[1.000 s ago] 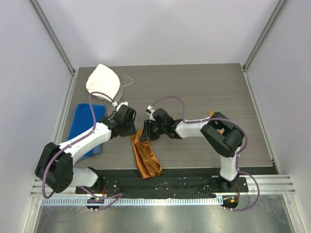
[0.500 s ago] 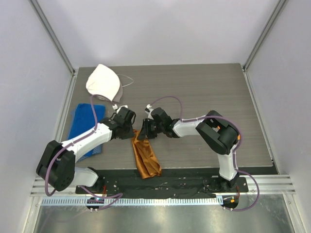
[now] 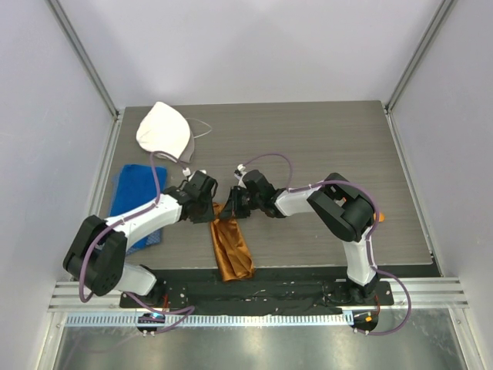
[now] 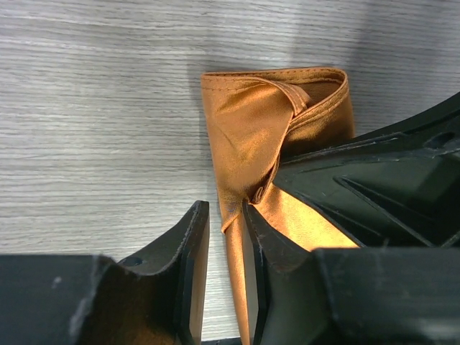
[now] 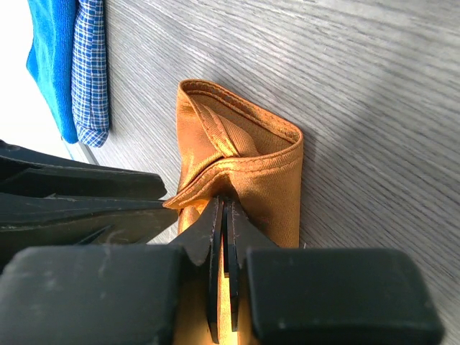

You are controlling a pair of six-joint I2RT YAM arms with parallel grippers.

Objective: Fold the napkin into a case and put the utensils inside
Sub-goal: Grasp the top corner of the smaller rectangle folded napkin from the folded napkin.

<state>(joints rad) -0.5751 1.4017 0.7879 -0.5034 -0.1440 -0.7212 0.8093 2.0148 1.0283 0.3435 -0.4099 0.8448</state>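
Note:
The rust-orange napkin (image 3: 233, 250) lies as a narrow folded strip, the case, near the table's front edge. Its far end (image 4: 251, 122) is bunched, with a layer lifted into a pocket (image 5: 273, 172). My right gripper (image 5: 224, 205) is shut on a raised fold at that end, reaching in from the right (image 3: 231, 208). My left gripper (image 4: 224, 208) is at the same end from the left (image 3: 209, 210). Its jaws stand a narrow gap apart, with the napkin's edge lying along the inner face of the right-hand finger. The utensils are mostly hidden by the right arm; only an orange tip (image 3: 378, 217) shows.
A blue towel (image 3: 135, 196) lies at the left with a checked cloth (image 5: 90, 72) beside it. A white cloth cap (image 3: 164, 131) sits at the back left. The grey wooden table (image 3: 308, 139) is bounded by walls on three sides.
The right gripper has closed on the napkin's raised fold. It has shifted slightly toward the napkin's far end, the left gripper has come down, and the right arm's elbow has swung inward.

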